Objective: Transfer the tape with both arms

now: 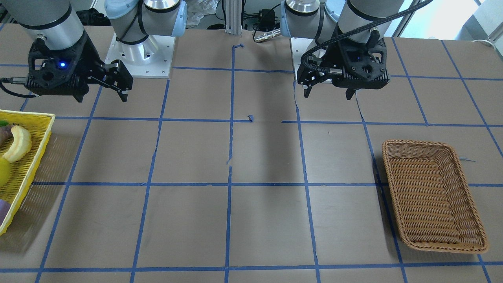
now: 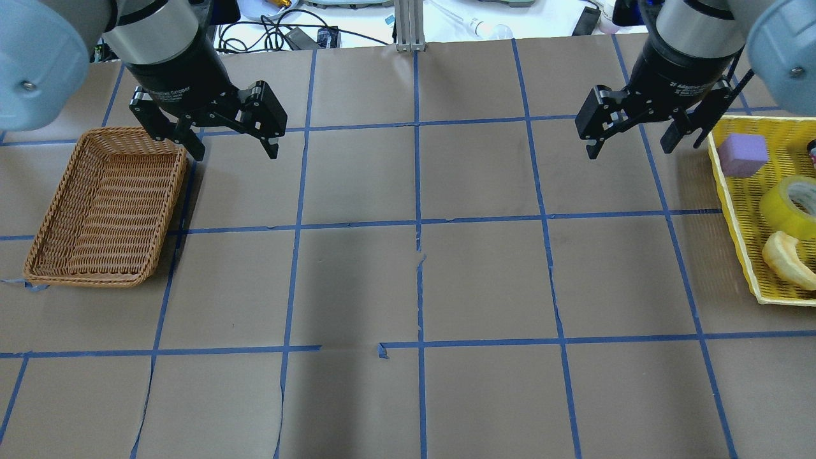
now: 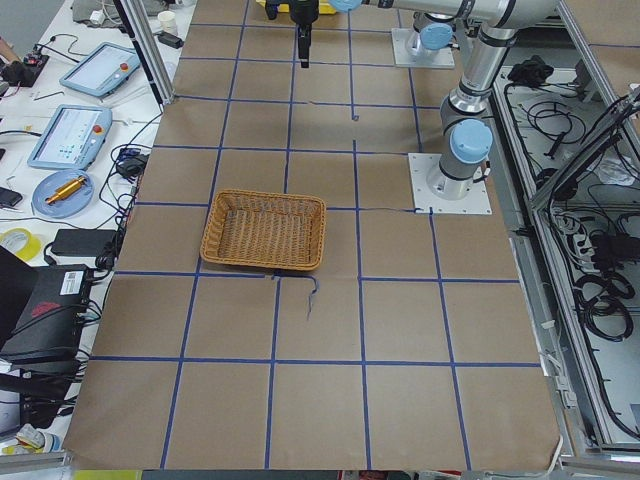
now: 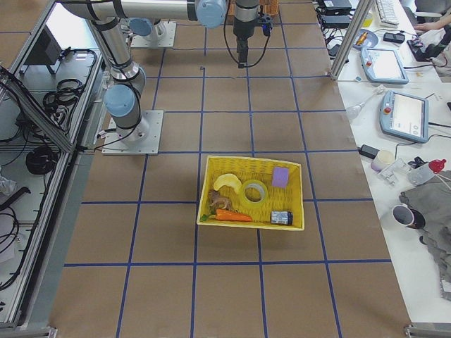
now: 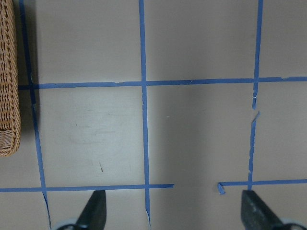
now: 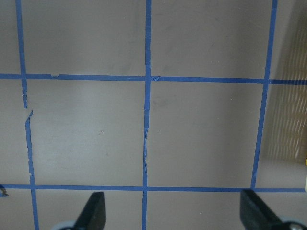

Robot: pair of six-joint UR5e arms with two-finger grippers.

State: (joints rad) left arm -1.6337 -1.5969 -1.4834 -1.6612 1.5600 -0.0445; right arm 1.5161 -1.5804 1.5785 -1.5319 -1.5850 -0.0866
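Seen from overhead, a brown wicker basket (image 2: 83, 278) is sitting at the far left of the paper-covered table (image 2: 414, 280). The left gripper (image 2: 236, 153) is hanging above bare table to the right of the basket with its two black fingers spread wide apart, gripping nothing. Further right, the right gripper (image 2: 629, 150) is hovering over the blue grid lines (image 2: 417, 178) with its fingers likewise parted around nothing, and at the far right the tape (image 2: 790, 207) is lying inside a yellow basket (image 2: 733, 217), between a purple block (image 2: 741, 155) and a banana-shaped fruit (image 2: 787, 258), touched by neither gripper.
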